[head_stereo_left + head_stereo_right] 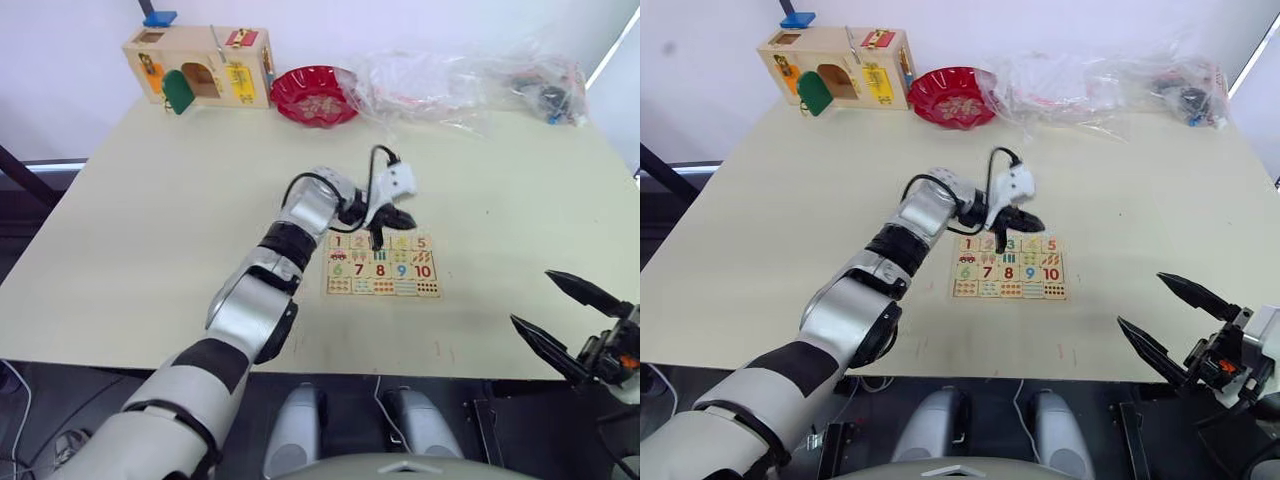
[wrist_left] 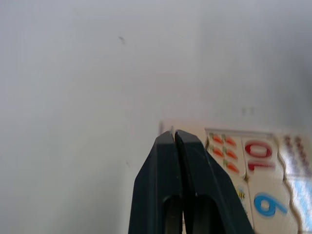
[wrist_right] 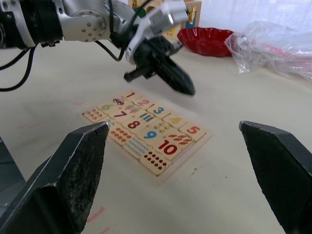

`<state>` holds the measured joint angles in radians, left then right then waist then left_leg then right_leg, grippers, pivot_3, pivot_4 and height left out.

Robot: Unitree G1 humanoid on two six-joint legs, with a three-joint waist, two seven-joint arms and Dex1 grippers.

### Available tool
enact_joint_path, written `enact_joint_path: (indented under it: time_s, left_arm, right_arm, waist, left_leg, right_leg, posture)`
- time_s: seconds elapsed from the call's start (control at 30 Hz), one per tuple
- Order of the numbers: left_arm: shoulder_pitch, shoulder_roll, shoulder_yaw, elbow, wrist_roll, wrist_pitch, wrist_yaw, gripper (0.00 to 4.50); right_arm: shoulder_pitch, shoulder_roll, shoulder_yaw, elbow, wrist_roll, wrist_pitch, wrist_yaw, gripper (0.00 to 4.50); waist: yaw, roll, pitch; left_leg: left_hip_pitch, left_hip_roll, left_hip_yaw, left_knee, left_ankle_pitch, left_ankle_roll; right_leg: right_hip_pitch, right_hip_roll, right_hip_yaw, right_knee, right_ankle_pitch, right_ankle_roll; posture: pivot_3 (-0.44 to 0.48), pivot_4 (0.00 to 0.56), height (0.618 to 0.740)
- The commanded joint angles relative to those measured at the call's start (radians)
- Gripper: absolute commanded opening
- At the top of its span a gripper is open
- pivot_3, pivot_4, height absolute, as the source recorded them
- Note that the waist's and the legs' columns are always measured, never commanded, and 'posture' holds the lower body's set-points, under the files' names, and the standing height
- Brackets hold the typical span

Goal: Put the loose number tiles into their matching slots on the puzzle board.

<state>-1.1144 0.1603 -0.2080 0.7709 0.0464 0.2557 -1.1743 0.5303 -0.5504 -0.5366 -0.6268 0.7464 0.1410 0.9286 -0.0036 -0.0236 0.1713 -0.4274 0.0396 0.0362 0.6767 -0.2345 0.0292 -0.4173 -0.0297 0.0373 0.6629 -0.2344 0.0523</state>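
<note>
Pale puzzle board [image 3: 146,134], digit tiles 1–5 [image 3: 158,111] seated

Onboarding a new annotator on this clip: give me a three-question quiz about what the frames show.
1. True or false: the left gripper is shut, above the puzzle board.
2. Which digit shows in the board's top row, at the corner nearest the right gripper? A) 5 B) 7 C) 10
3. What red item sits beside the wooden latch box at the table's far edge?

Key: 1 true. 2 A: the 5 tile. 3 a red bowl.
</note>
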Motion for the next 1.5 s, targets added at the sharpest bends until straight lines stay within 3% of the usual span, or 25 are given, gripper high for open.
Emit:
enact_joint_path:
  time_s: [0.03, 0.13, 0.3, 0.5, 0.6, 0.77, 1.0, 1.23, 1.5]
  left_arm:
    - [0.047, 0.043, 0.072, -0.172, -0.09, 0.116, 0.001, 0.08]
    - [0.157, 0.095, 0.175, -0.393, -0.175, 0.279, 0.082, 0.08]
    - [0.376, 0.117, 0.295, -0.718, -0.263, 0.335, 0.246, 0.08]
    - [0.662, 0.19, 0.396, -1.021, -0.375, 0.407, 0.324, 0.08]
    - [0.865, 0.214, 0.492, -1.158, -0.438, 0.399, 0.332, 0.08]
    - [1.081, 0.243, 0.592, -1.269, -0.525, 0.39, 0.326, 1.35]
    - [1.339, 0.302, 0.707, -1.308, -0.621, 0.344, 0.301, 4.41]
    - [1.47, 0.332, 0.733, -1.267, -0.625, 0.268, 0.29, 4.46]
    - [1.484, 0.342, 0.706, -1.232, -0.634, 0.212, 0.296, 4.46]
  right_arm:
    - [-0.032, -0.019, 0.014, -0.03, 0.024, 0.017, -0.018, 4.5]
    - [-0.121, -0.053, 0.053, -0.002, 0.034, 0.064, -0.041, 4.5]
    - [-0.25, -0.109, 0.1, 0.075, 0.041, 0.112, -0.012, 4.5]
    - [-0.41, -0.17, 0.169, 0.212, 0.021, 0.14, 0.068, 4.5]
    - [-0.485, -0.19, 0.198, 0.312, -0.001, 0.135, 0.117, 4.5]
    - [-0.495, -0.222, 0.184, 0.419, -0.015, 0.114, 0.214, 4.5]
    - [-0.382, -0.245, 0.081, 0.498, -0.027, 0.078, 0.31, 4.5]
    - [-0.296, -0.227, 0.027, 0.513, -0.036, 0.062, 0.319, 4.5]
    - [-0.281, -0.219, 0.03, 0.477, -0.03, 0.073, 0.296, 4.5]
  waist:
    - [-0.003, 0.0, 0.0]
    - [-0.015, 0.001, 0.0]
    - [-0.003, 0.001, 0.0]
    - [-0.005, 0.001, 0.0]
    - [-0.002, 0.0, 0.0]
    - [-0.004, -0.001, 0.0]
    - [-0.001, 0.0, -0.001]
    - [-0.006, 0.0, -0.001]
    - [-0.006, 0.0, -0.001]
  left_leg:
    - [0.0, 0.0, 0.0, 0.0, 0.0, 0.0]
    - [0.001, 0.0, -0.001, 0.0, 0.0, 0.0]
    - [0.005, 0.001, -0.003, 0.0, 0.0, 0.0]
    - [0.008, 0.0, -0.003, 0.0, 0.0, 0.0]
    - [0.01, 0.0, -0.002, -0.001, 0.0, 0.0]
    - [0.012, 0.001, -0.001, -0.003, 0.0, 0.0]
    - [0.013, 0.001, 0.001, -0.004, 0.0, 0.0]
    - [0.013, 0.002, 0.003, -0.005, 0.0, 0.0]
    - [0.013, 0.004, 0.004, -0.005, 0.0, 0.0]
  right_leg:
    - [0.0, 0.0, 0.0, 0.001, 0.0, 0.0]
    - [0.001, 0.0, 0.0, 0.001, 0.0, 0.0]
    - [0.004, 0.0, 0.002, 0.001, 0.0, 0.0]
    - [0.007, -0.001, 0.003, 0.0, 0.0, 0.0]
    - [0.008, -0.001, 0.003, 0.0, 0.0, 0.0]
    - [0.008, -0.002, 0.004, 0.0, 0.0, 0.0]
    - [0.008, -0.003, 0.005, -0.001, -0.002, -0.004]
    - [0.008, -0.003, 0.006, -0.001, -0.003, -0.004]
    - [0.008, -0.004, 0.006, -0.002, -0.003, -0.004]
  posture:
    - [0.0, 0.15, 0.74]
    - [0.0, 0.15, 0.74]
    - [0.0, 0.15, 0.74]
    - [0.0, 0.15, 0.74]
    - [0.0, 0.15, 0.74]
    - [0.0, 0.15, 0.74]
    - [0.0, 0.15, 0.74]
    - [0.0, 0.15, 0.74]
    - [0.0, 0.15, 0.74]
